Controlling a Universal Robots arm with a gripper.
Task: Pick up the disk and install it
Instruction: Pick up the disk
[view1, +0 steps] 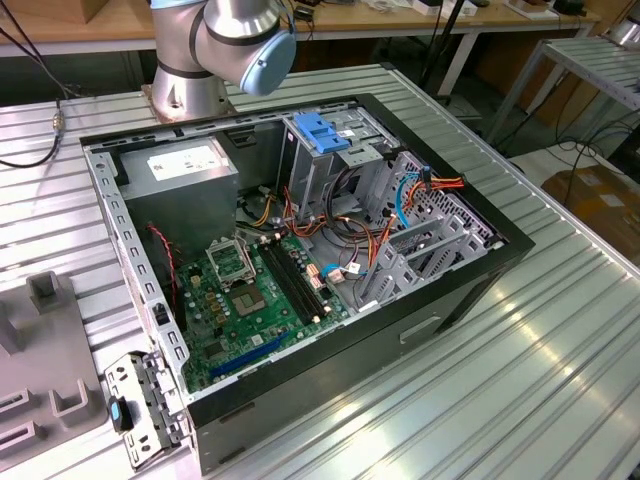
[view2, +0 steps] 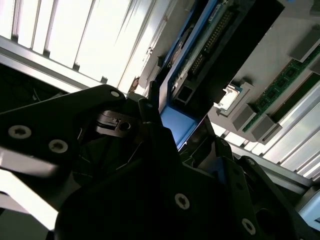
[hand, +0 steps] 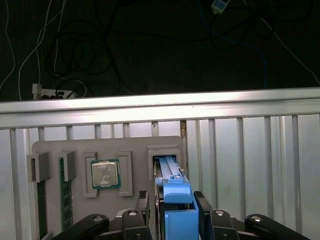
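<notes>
Ribbed table (hand: 250, 150); pincer (hand: 172, 197) straddles disk (hand: 177, 186) (blue-railed).

No text reading legibly anywhere, white sticker (view1: 183, 160) on the grey power-supply box (view1: 205, 195) carrying print too small to make out, processor chip (hand: 105, 174) lying in the grey tray (hand: 135, 145) showing only faint, unreadable markings

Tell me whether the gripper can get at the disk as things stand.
Probably yes. In the first wrist view the gripper sits right at the blue end of the disk, which stands in a slot of the tray, and nothing lies between them.
</notes>
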